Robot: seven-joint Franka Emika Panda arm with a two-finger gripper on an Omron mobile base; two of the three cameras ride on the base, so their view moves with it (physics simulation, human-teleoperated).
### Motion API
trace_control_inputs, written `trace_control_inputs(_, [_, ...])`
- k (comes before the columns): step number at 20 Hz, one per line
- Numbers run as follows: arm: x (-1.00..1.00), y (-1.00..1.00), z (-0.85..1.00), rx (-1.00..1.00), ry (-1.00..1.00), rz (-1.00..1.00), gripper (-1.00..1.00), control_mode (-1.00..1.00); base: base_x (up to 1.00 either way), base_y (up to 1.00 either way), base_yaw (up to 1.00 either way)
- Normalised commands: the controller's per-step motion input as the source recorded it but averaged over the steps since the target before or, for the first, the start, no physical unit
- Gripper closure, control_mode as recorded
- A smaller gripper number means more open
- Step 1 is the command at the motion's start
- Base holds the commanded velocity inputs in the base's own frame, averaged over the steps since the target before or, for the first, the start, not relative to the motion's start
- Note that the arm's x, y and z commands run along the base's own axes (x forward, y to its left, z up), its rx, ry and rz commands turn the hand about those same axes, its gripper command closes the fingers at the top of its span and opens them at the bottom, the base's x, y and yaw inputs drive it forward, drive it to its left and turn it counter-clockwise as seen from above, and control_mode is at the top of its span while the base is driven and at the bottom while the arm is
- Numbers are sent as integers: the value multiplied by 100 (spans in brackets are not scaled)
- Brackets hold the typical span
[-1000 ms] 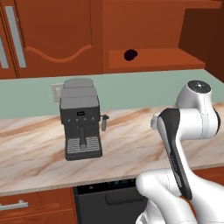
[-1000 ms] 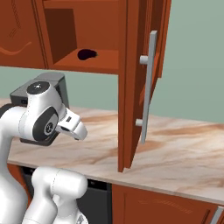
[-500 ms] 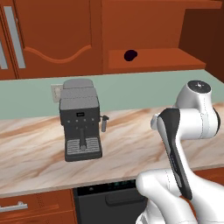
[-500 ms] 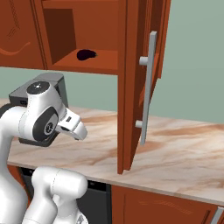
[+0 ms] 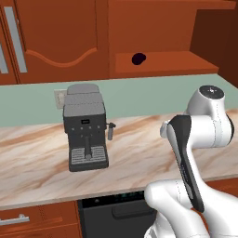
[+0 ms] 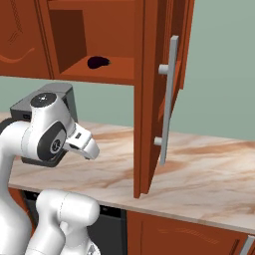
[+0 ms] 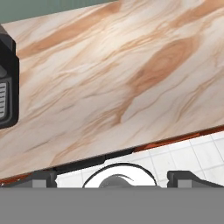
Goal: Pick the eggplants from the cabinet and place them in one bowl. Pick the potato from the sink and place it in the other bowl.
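Looking up, we see one eggplant [image 5: 138, 58] lying on the low open shelf of the cabinet [image 5: 162, 28], and we see it again in the right base view [image 6: 97, 62], near the back of the shelf. The cabinet door [image 6: 159, 89] stands wide open, and we think that is so we can reach in for the eggplant. We cannot see a second one from here. Our arm [image 5: 200, 135] is folded low in front of the counter [image 5: 139, 148], well below the shelf, so we think the job is just starting. A black coffee machine [image 5: 86, 126] stands on the counter to the left, well apart from the shelf. Our claw [image 7: 116, 178] points down at the counter edge and the floor. Its two dark tips sit far apart at the bottom of the hand view, so it is wide open. It holds nothing and touches nothing. Next we would need to lift the arm up to the shelf, and keep clear of the open door.
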Motion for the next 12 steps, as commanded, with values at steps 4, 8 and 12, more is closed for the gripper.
trace_control_inputs(4, [-2, 0, 6, 1, -6, 0, -100, -100, 0, 0, 0])
trace_control_inputs(8, [-12, 0, 29, 7, -14, 0, -100, -100, 0, 0, 0])
trace_control_inputs(12, [-11, 0, 42, 1, -20, 0, -100, -100, 0, 0, 0])
